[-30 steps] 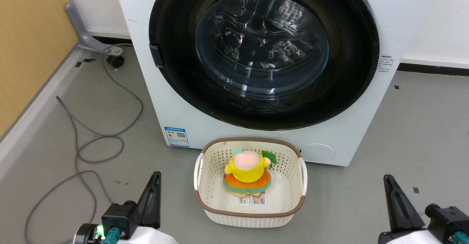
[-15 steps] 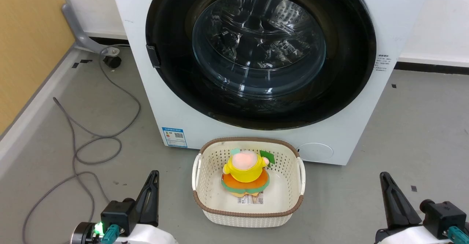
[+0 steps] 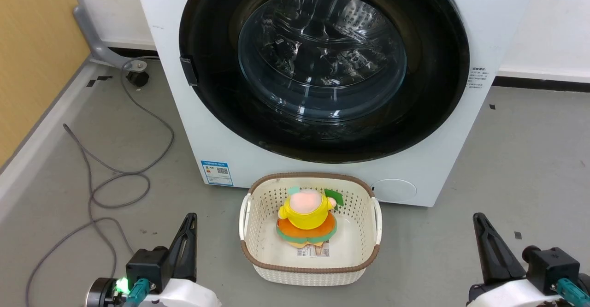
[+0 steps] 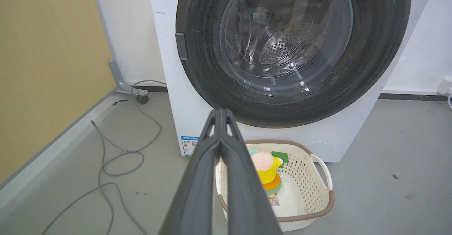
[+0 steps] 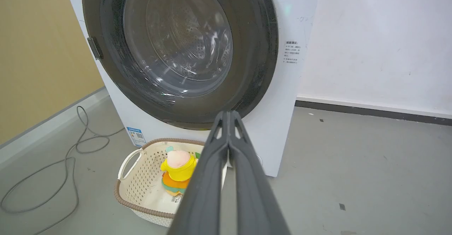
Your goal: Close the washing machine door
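Washing machine door (image 3: 322, 62): lies flat against the front of the washing machine (image 3: 221, 145), its black rim level with the white panel wherever it shows. The top of the rim is cut off by the frame.
Door window: bulging clear glass in the middle of the rim, with the perforated steel drum showing through it.
Door catch (image 3: 188, 71): a small dark block on the rim's left edge.
Left gripper (image 3: 186, 242): low on the floor side, well in front of the washing machine and off its left corner. In the left wrist view its fingers (image 4: 201, 178) are pressed together with nothing between them.
Right gripper (image 3: 488, 247): well in front of the washing machine's right corner. Its fingers (image 5: 247, 178) are pressed together and empty.
Laundry basket (image 3: 313, 270): cream with a brown rim, on the floor just in front of the washing machine, below the door.
Plush toy (image 3: 305, 215): yellow, orange and green, sitting inside the basket.
Blue label (image 3: 216, 173): low on the washing machine's front, at its left.
Grey cable (image 3: 115, 173): looped on the floor left of the washing machine.
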{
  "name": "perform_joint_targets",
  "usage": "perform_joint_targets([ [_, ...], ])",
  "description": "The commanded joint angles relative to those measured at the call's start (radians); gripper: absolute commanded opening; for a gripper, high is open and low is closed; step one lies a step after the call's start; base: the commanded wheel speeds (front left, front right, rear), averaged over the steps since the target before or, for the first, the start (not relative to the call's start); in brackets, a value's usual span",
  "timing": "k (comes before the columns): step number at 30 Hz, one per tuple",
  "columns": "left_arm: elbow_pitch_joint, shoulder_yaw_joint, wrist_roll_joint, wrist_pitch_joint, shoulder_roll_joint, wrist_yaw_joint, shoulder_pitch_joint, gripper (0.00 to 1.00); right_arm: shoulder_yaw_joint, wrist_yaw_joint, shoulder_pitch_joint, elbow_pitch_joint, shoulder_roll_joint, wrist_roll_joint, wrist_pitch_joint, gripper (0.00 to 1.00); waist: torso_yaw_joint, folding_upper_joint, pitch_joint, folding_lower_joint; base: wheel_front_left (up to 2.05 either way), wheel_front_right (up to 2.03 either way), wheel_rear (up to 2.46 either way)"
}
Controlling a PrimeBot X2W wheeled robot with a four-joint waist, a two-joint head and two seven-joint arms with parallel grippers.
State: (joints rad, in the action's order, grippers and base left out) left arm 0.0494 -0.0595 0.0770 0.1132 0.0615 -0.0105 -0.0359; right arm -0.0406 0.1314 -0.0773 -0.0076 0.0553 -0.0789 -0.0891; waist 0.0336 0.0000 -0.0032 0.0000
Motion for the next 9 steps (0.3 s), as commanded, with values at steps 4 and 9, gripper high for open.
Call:
perform_joint_targets([
  [4,-0.011,0.008,-0.014,-0.013,-0.002,0.006,0.018,0.0,0.006,0.0,0.023,0.003,-0.003,0.014,0.011,0.0,-0.003,0.0,0.0,0.0,0.0,0.0,0.0],
  [9,-0.014,0.013,-0.019,-0.021,-0.003,0.006,0.019,0.0,0.009,0.0,0.027,0.003,-0.003,0.019,0.018,0.0,-0.006,0.0,0.001,0.0,0.0,0.0,0.0],
])
